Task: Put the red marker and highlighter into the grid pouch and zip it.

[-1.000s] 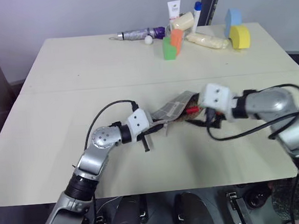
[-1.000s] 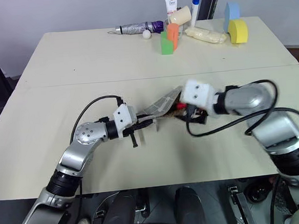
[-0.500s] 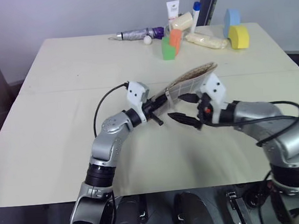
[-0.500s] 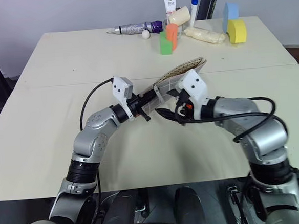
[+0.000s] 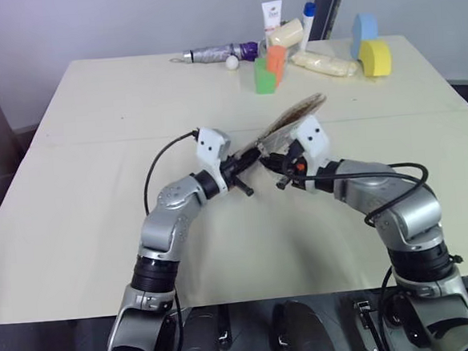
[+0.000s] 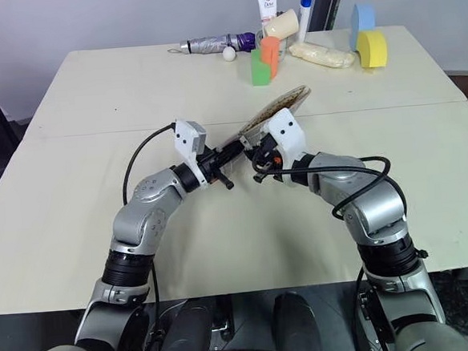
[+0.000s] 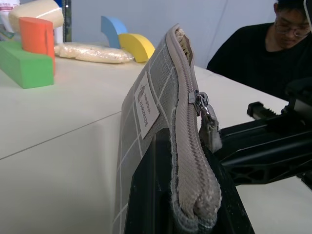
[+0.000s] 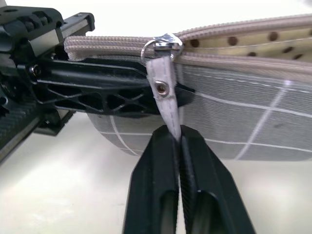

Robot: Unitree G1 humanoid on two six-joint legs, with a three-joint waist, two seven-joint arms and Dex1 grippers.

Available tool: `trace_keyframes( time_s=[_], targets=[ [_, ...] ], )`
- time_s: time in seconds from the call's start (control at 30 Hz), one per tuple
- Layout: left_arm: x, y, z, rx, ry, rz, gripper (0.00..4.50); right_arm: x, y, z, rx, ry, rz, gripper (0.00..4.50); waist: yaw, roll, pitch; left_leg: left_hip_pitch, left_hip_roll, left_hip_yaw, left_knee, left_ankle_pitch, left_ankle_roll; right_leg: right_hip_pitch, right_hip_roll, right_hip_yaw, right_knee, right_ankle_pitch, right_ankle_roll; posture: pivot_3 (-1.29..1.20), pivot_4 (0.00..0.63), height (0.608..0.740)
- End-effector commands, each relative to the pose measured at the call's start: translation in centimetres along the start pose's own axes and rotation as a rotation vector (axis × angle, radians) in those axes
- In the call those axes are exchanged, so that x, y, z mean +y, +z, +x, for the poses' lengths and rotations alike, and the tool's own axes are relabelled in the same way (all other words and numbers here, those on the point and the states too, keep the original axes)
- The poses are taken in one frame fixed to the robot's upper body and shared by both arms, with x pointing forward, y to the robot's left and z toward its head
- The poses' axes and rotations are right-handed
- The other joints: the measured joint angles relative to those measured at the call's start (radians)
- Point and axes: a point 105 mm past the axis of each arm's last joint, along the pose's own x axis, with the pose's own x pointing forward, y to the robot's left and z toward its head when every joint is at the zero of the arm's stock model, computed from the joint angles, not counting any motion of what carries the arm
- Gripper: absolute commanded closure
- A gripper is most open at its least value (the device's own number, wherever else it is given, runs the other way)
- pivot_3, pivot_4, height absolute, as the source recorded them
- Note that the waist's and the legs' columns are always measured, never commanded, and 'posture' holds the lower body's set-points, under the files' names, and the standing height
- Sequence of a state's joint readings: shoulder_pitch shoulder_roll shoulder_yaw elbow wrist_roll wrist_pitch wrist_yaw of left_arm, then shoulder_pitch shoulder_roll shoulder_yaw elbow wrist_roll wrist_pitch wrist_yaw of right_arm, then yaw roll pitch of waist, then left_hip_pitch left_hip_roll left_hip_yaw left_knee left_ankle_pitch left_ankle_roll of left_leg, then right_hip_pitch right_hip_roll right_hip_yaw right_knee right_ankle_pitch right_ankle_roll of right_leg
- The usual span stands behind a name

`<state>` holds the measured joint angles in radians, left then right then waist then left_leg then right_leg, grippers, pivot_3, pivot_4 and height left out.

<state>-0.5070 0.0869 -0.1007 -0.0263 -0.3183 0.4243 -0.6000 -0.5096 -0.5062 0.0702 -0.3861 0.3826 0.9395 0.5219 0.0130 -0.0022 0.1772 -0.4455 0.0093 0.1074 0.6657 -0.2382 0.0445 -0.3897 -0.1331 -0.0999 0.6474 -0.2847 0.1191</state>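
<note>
the grid pouch [image 5: 288, 124] is held off the table at mid-table, zipper edge up. the left gripper [image 5: 243, 160] clamps its near end to brace it, while the right gripper [image 8: 178, 141] pinches the zipper pull [image 8: 164, 97], apparently to zip it.

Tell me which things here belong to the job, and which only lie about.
Job: pouch, held up by the left gripper; zipper tab, pinched by the right gripper.

Lying about: green block, orange block, yellow foam, blue foam, umbrella, white ball, tube.
</note>
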Motion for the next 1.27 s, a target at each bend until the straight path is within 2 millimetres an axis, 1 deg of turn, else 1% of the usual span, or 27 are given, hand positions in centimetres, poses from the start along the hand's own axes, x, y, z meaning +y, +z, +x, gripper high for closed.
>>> trace_keyframes(
  time_s=[0.03, 0.1, 0.17, 0.23, 0.27, 0.3, 0.33, 0.4, 0.47, 0.5, 0.57, 0.63, 0.67, 0.7, 0.73, 0.83, 0.97, 1.1, 1.17, 1.27],
  targets=[
    [0.4, 1.2, -0.6, -0.037, 0.004, 0.073, 4.50, -3.5, 1.7, -1.8, -0.014, -0.136, -0.122, 4.45, -0.001, 0.000, 0.000, 0.000, 0.000, 0.000, 0.000, 0.000, 0.000, 0.000, 0.000, 0.000, 0.000, 0.000, 0.000, 0.00, 0.150, 0.740],
    [0.8, 0.7, -1.1, -0.006, 0.005, 0.117, 4.50, -6.7, 2.7, -3.4, -0.009, -0.272, -0.189, 4.45, -0.002, 0.000, 0.000, 0.000, 0.000, 0.000, 0.000, 0.000, 0.000, 0.000, 0.000, 0.000, 0.000, 0.000, 0.000, 0.00, 0.150, 0.740],
    [1.0, 0.4, -1.6, 0.015, 0.002, 0.143, 4.50, -9.8, 3.7, -5.2, -0.013, -0.401, -0.214, 4.45, -0.001, 0.000, 0.000, 0.000, 0.000, 0.000, 0.000, 0.000, 0.000, 0.000, 0.000, 0.000, 0.000, 0.000, 0.000, 0.00, 0.150, 0.740],
    [1.4, 0.1, -2.2, 0.035, 0.000, 0.163, 4.50, -13.2, 4.3, -7.7, 0.020, -0.554, -0.249, 4.45, -0.001, 0.000, 0.000, 0.000, 0.000, 0.001, 0.000, 0.000, 0.000, 0.000, 0.000, 0.000, 0.000, 0.000, 0.000, 0.00, 0.150, 0.740],
    [1.6, 0.0, -2.5, 0.044, -0.002, 0.171, 4.50, -14.5, 4.3, -8.9, 0.042, -0.612, -0.267, 4.45, -0.001, 0.000, 0.000, 0.000, 0.000, 0.001, 0.000, 0.000, 0.000, 0.000, 0.000, 0.000, 0.000, 0.000, 0.000, 0.00, 0.150, 0.740],
    [1.7, -0.1, -2.8, 0.052, -0.003, 0.179, 4.50, -15.2, 4.3, -9.7, 0.061, -0.644, -0.279, 4.45, -0.001, 0.000, 0.000, 0.000, 0.000, 0.001, 0.000, 0.000, 0.000, 0.000, 0.000, 0.000, -0.001, 0.000, 0.000, 0.00, 0.150, 0.740],
    [1.8, -0.1, -3.0, 0.056, -0.004, 0.184, 4.50, -15.4, 4.1, -10.0, 0.077, -0.643, -0.285, 4.45, -0.002, 0.000, 0.000, 0.000, 0.000, 0.001, -0.001, 0.000, 0.000, -0.001, 0.000, 0.000, -0.001, 0.000, 0.000, 0.00, 0.150, 0.740],
    [1.9, -0.2, -3.2, 0.063, -0.006, 0.186, 4.50, -14.5, 3.3, -9.9, 0.118, -0.561, -0.302, 4.45, -0.003, 0.000, 0.000, 0.000, 0.001, 0.002, -0.001, 0.000, 0.000, -0.001, 0.000, 0.000, -0.001, 0.000, 0.000, 0.00, 0.150, 0.740],
    [1.8, -0.1, -3.6, 0.062, -0.029, 0.139, 4.50, -13.1, 2.3, -9.6, 0.150, -0.460, -0.294, 3.89, -0.002, 0.000, 0.000, 0.000, 0.001, 0.002, -0.002, 0.000, 0.000, -0.001, 0.000, 0.000, -0.001, 0.000, 0.000, 0.00, 0.150, 0.740],
    [1.8, -0.1, -3.9, 0.067, -0.040, 0.126, 4.17, -12.3, 1.9, -9.5, 0.159, -0.402, -0.282, 3.56, -0.002, 0.000, 0.000, 0.000, 0.001, 0.002, -0.002, 0.000, 0.000, -0.001, 0.000, 0.000, -0.001, 0.000, 0.000, 0.00, 0.150, 0.740],
    [1.6, -0.2, -4.6, 0.099, -0.073, 0.121, 3.46, -10.8, 1.1, -9.5, 0.177, -0.303, -0.281, 2.58, -0.004, 0.000, 0.000, 0.001, 0.001, 0.002, -0.002, 0.000, 0.000, 0.000, 0.000, 0.000, -0.001, 0.000, 0.000, 0.00, 0.150, 0.740],
    [1.0, -0.7, -5.9, 0.164, -0.127, 0.136, 2.43, -8.6, 0.1, -9.9, 0.208, -0.171, -0.295, 1.49, -0.004, 0.000, 0.000, 0.001, 0.002, 0.002, -0.002, 0.000, 0.000, 0.000, 0.000, 0.000, -0.001, 0.000, 0.000, 0.00, 0.150, 0.740],
    [1.0, -0.8, -6.5, 0.188, -0.135, 0.149, 1.93, -7.9, -0.3, -10.2, 0.219, -0.131, -0.301, 0.99, -0.004, 0.000, 0.000, 0.001, 0.002, 0.002, -0.002, 0.000, 0.000, -0.001, 0.001, 0.000, -0.001, 0.000, 0.000, 0.00, 0.150, 0.740],
    [1.4, -1.0, -7.6, 0.226, -0.120, 0.156, 1.40, -7.6, -0.8, -10.7, 0.234, -0.112, -0.290, 0.51, -0.004, 0.000, 0.000, 0.001, 0.002, 0.002, -0.002, 0.000, 0.000, 0.000, 0.000, 0.000, -0.002, 0.000, 0.000, 0.00, 0.150, 0.740],
    [1.7, -1.1, -8.7, 0.256, -0.110, 0.153, 0.94, -7.6, -1.1, -11.1, 0.245, -0.109, -0.286, 0.49, -0.003, 0.000, 0.000, 0.001, 0.002, 0.002, -0.002, 0.000, 0.000, 0.000, 0.000, 0.000, -0.002, 0.000, 0.000, 0.00, 0.150, 0.740],
    [2.3, -0.9, -10.8, 0.284, -0.074, 0.127, 0.94, -8.1, -1.3, -11.8, 0.249, -0.133, -0.274, 0.49, -0.002, 0.001, 0.000, 0.001, 0.001, 0.002, -0.002, 0.000, 0.000, 0.000, -0.001, 0.001, -0.002, 0.000, 0.000, 0.00, 0.150, 0.740],
    [3.7, -0.3, -12.4, 0.280, 0.016, 0.115, 0.94, -8.5, -1.6, -11.9, 0.243, -0.146, -0.264, 0.49, 0.000, 0.001, 0.000, 0.001, 0.002, -0.001, -0.002, -0.002, 0.002, 0.000, -0.002, 0.001, -0.002, 0.000, 0.000, 0.00, 0.150, 0.740],
    [6.3, 0.9, -14.4, 0.245, 0.160, 0.126, 0.94, -8.9, -2.1, -11.8, 0.246, -0.147, -0.246, 0.49, -0.002, 0.001, 0.001, 0.001, 0.002, -0.001, -0.002, 0.000, -0.001, 0.000, -0.002, 0.002, -0.002, 0.000, -0.001, 0.00, 0.150, 0.740],
    [6.6, 0.8, -15.0, 0.250, 0.182, 0.145, 0.94, -8.9, -2.3, -11.7, 0.245, -0.146, -0.243, 0.49, -0.002, 0.001, 0.001, 0.001, 0.002, -0.001, -0.002, 0.000, -0.002, -0.001, -0.002, 0.002, -0.002, 0.000, -0.001, 0.00, 0.150, 0.740],
    [6.3, 0.6, -15.3, 0.252, 0.172, 0.146, 0.94, -8.7, -2.4, -11.4, 0.238, -0.135, -0.234, 0.49, -0.001, 0.001, 0.000, 0.001, 0.002, 0.000, -0.002, 0.000, -0.002, 0.000, -0.002, 0.002, -0.002, 0.000, -0.001, 0.00, 0.150, 0.740]
  ],
)
